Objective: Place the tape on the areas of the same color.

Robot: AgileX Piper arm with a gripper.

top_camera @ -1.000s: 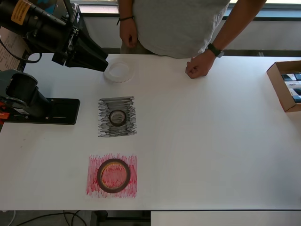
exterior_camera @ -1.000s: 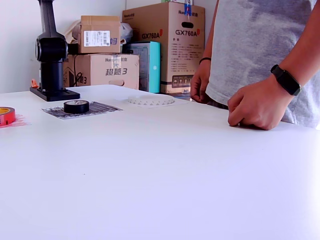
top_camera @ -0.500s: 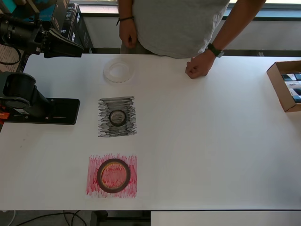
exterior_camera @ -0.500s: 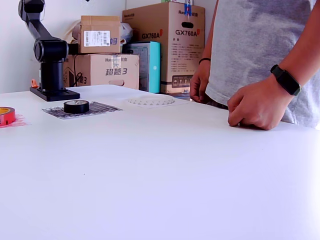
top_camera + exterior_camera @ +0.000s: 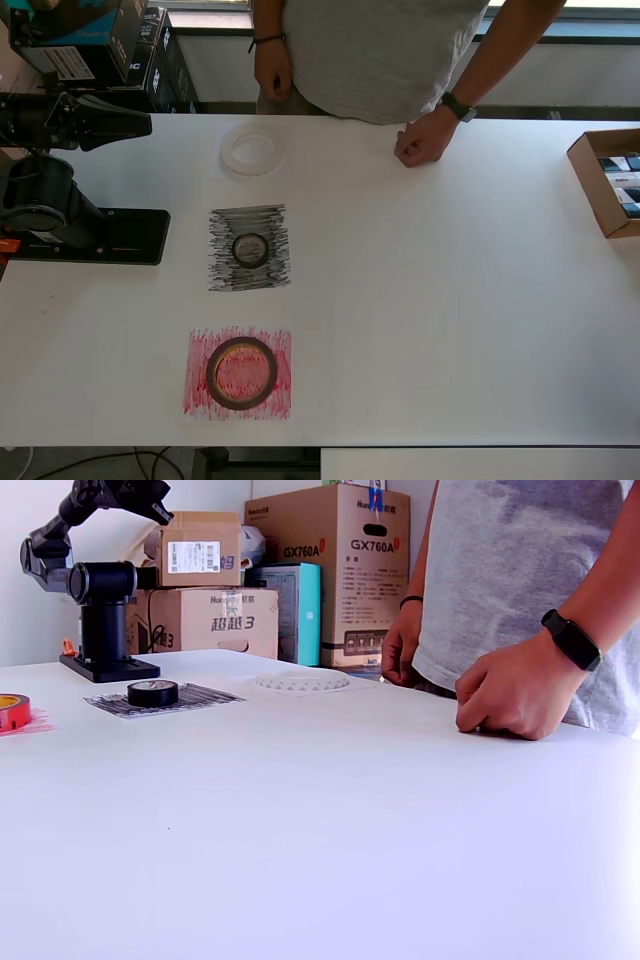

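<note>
All three rolls look parked, as far as I can see from here.

- Dark-red roll lies flat inside the red scribbled sheet, near the worktop's front edge in the overhead view. In the exterior view only a sliver of it shows at the far left.
- Small black roll sits about centred on the black scribbled sheet, upright on its flat face in the exterior view.
- Translucent white roll is near the back edge of the worktop, beyond the black sheet. The plain white sheet under it is barely separable from the white top; I can make out a faint edge around the roll, so it appears to be on it, but I can't confirm the fit all round.

Arm: folded near its base at the overhead view's left, well apart from every roll. Gripper points along the back edge toward the white roll, not touching it. Nothing is between the fingers; they look drawn together into a point in the overhead view, but the shot is too dark to say for certain whether they are closed.

Judgement: sorting is essentially complete, nothing left to pick. Only open item is the arm finishing its park pose.

Bystander's hand rests knuckles-down on the worktop, well clear of the sheets. Cardboard box at the overhead view's right edge, untouched.
</note>
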